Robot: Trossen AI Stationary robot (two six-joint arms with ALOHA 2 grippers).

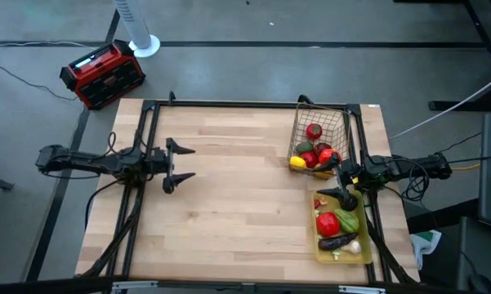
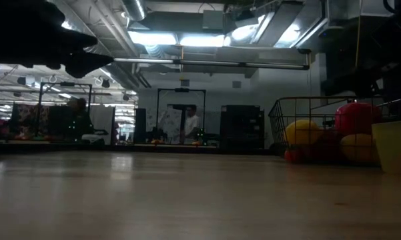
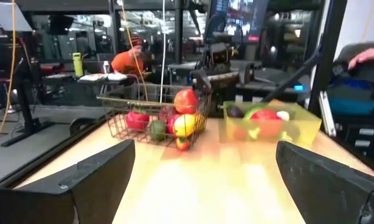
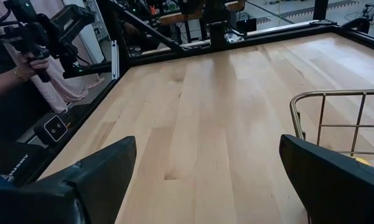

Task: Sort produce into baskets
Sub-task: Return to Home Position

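Overhead, the left gripper (image 1: 182, 163) is hovering above the left half of the worktop (image 1: 237, 188), its fingers spread apart and grasping nothing, well apart from the produce. The right gripper (image 1: 334, 180) is hanging near the worktop's right edge, over the seam between the wire basket (image 1: 333, 122) and the yellow tray (image 1: 320, 255), its fingers likewise released and empty. From above, the basket is holding a red apple (image 1: 314, 131) with a lemon (image 1: 297, 162) and more red pieces crowding its near end, while a red bell pepper (image 1: 328, 222), an eggplant (image 1: 337, 242) and a garlic bulb (image 1: 355, 246) are lying in the tray. Only this view is taking in the red-and-black box (image 1: 104, 73), sitting on the floor beyond the far left corner. The left wrist view is showing the same load side-on, picking out a green avocado (image 3: 157, 129) low in the basket, and is catching a person in orange (image 3: 127, 59) sitting in the room behind. The low view is showing the apple riding highest in the mesh, with the tray's wall at the frame's right edge. The right wrist view is seeing just a corner of the basket's rim, plus a person's hand (image 4: 34, 65) gripping a dark device off the worktop.
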